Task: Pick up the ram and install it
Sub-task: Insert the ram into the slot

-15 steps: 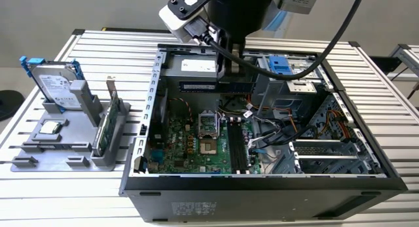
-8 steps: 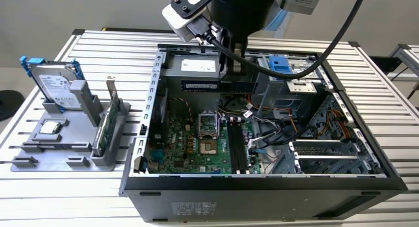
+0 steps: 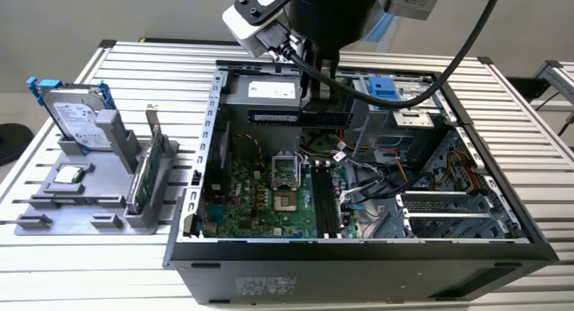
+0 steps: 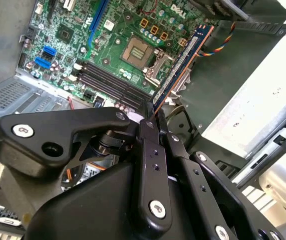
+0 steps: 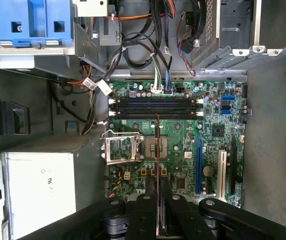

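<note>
Ram (image 4: pixel 183 62) is picked: the gripper (image 5: pixel 158 197) has its jaws clamped near the ram's middle, holding the stick in the air inside the open PC case (image 3: pixel 359 277), above the motherboard (image 5: pixel 183 135). Install not done. The memory slots (image 5: pixel 132 107) look empty (ram sits crosswise to them, apart).

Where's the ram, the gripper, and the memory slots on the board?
the ram (image 3: pixel 273 117): exterior view, on one unheld end.
the gripper (image 4: pixel 154 115): second wrist view, between the fingertips pinching the ram.
the memory slots (image 5: pixel 137 114): first wrist view, along one black slot.
</note>
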Robot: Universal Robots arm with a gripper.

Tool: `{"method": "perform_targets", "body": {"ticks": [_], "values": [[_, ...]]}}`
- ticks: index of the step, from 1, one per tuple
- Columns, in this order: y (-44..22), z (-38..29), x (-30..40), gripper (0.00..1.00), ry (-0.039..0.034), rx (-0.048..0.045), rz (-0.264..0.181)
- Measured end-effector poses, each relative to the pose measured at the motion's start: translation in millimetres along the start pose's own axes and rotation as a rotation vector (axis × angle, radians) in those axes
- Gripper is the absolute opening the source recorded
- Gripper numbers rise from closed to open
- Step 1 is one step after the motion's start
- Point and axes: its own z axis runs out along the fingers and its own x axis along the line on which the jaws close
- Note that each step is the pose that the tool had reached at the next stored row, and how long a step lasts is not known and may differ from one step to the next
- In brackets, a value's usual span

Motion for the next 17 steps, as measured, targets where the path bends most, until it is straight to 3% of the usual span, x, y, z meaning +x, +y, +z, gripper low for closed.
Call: {"method": "perform_targets", "body": {"ticks": [7,17], "values": [[0.2,0.0,0.0,0.0,0.0,0.0024,0.002],[0.7,0.0,0.0,0.0,0.0017,0.0049,0.058]]}}
